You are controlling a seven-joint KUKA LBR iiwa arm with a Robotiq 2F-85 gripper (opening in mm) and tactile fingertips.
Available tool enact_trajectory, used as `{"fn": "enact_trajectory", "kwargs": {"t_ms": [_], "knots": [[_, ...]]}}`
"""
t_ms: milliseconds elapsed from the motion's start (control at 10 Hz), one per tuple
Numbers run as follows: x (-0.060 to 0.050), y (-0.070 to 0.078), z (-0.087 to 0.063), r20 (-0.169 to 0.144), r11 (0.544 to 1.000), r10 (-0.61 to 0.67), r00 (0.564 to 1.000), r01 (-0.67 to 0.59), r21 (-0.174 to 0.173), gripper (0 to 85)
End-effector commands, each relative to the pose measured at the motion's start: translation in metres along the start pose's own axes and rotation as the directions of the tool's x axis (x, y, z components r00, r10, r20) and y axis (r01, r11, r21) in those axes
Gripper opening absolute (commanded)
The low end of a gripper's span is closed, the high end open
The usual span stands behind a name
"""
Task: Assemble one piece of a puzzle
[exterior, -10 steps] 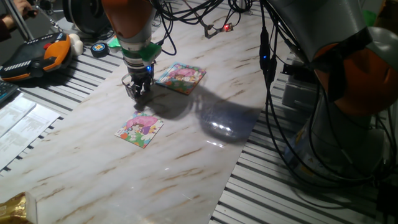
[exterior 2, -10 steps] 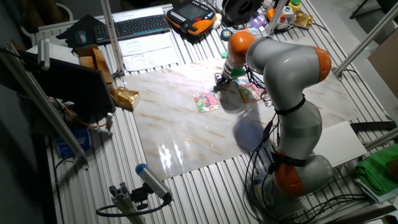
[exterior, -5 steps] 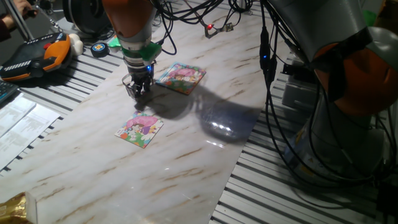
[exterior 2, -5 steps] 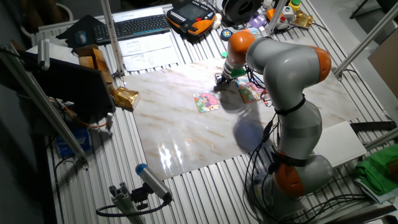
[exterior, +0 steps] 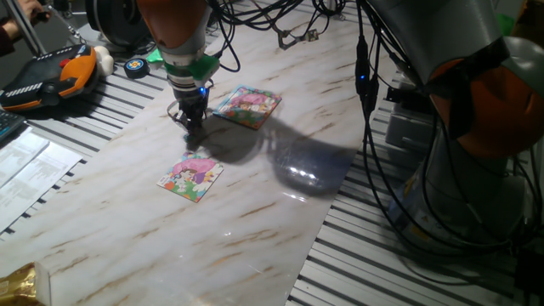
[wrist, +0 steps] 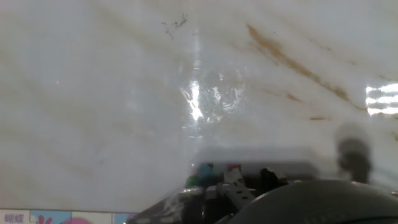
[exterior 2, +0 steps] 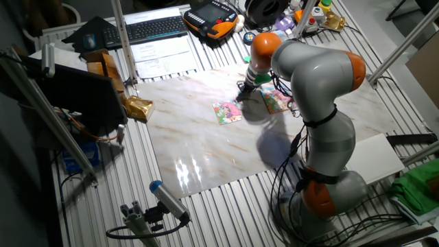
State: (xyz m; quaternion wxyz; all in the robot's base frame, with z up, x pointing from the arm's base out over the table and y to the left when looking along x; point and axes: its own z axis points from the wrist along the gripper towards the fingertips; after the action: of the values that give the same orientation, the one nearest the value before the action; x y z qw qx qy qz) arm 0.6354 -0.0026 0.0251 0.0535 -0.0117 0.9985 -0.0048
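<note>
Your tool (exterior: 192,134) hangs low over the marbled desk (exterior: 255,212), between the two picture boards: the nearer puzzle board (exterior: 190,177) sits just below it in one fixed view, and the farther puzzle board (exterior: 246,105) lies beside it toward the cables. In that view the fingers look drawn close together, tips nearly at the desk surface, but I cannot tell whether they are pinching anything; the other fixed view shows the tool (exterior 2: 241,92) too small to settle it.

The piece itself is the trouble: I cannot find it in any view. The hand view shows only bare glossy marble with brown veins and a bright glare patch (plus a sliver of a printed board (wrist: 62,218) at the bottom left edge, and the tool at the bottom with small green, blue and red bits at its fingertips). If the piece is anywhere, my guess is between or under the fingertips, hidden by the tool.

So, for the step in hand, which I judge to be the pickup or early carry:
- Confirm you have the piece before you travel.
- Lift straight up, slowly; a tiny flat piece on slick marble will likely skid or tip.
- Keep its face level, so the knobs can meet the gap squarely.
</note>
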Motion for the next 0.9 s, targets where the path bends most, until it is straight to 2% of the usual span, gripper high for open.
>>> {"fn": "enact_trajectory", "kwargs": {"t_ms": [0, 300, 400, 600, 800], "knots": [[-0.0009, -0.0008, -0.0021, -0.001, 1.000, 0.001, 1.000, -0.001, 0.000, 27.3], [-0.0010, -0.0011, -0.0039, -0.009, 1.000, -0.002, 1.000, 0.002, 0.000, 28.7], [-0.0013, -0.0007, -0.0046, -0.009, 1.000, -0.002, 1.000, 0.002, 0.002, 32.7], [-0.0027, 0.0024, -0.0064, -0.004, 1.000, 0.015, 1.000, -0.015, 0.000, 49.0], [-0.0031, 0.0069, -0.0050, 0.004, 1.000, 0.025, 1.000, -0.025, 0.003, 56.3]]}}
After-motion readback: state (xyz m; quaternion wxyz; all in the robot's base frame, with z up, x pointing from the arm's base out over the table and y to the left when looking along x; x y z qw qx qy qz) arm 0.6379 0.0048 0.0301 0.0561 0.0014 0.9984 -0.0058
